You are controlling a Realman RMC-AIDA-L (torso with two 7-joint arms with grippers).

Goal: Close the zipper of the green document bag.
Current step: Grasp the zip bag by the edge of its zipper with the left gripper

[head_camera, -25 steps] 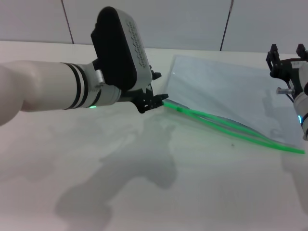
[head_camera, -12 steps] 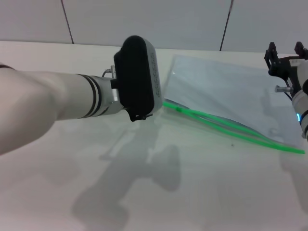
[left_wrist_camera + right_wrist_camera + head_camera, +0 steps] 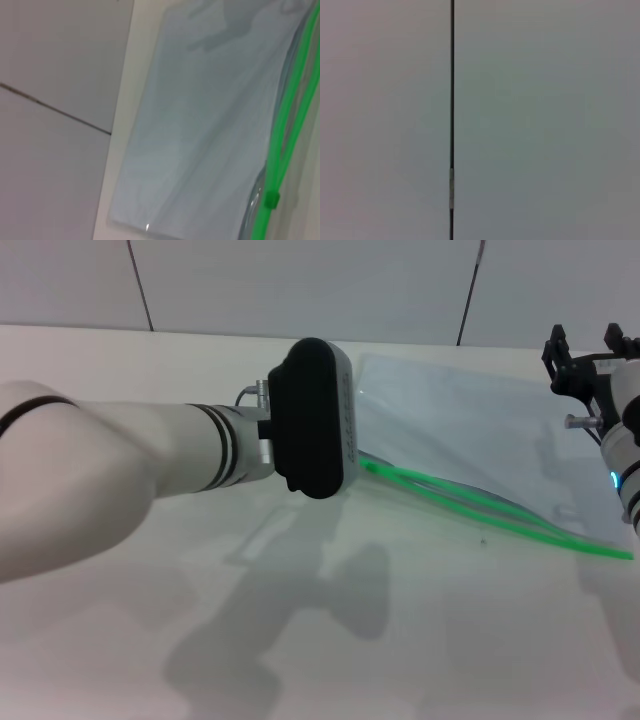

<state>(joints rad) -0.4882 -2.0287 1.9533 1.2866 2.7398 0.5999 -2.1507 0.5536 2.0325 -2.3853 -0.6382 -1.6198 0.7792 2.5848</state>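
On the table [image 3: 300,640], the green document bag [image 3: 470,440] lies flat toward the right side, its zipper [image 3: 500,520] along the near edge; the two green strips run visibly apart, so it's open. Slider [image 3: 271,200] sits at the end nearest the left arm. Risks, my read: the fingers miss the small slider and pinch only one strip, or drag the whole bag across the table because nothing pins it down; a pull off the zip line could also jam the slider or buckle the thin plastic. Left arm reaches in roughly level from the left, wrist housing facing the camera and hiding the left gripper [image 3: 345,455] behind it, just at the bag's left corner; can't tell if its fingers are spread or pressed together. Right gripper [image 3: 585,350] is parked at the far right, raised above the bag's right end, fingers spread and holding nothing.
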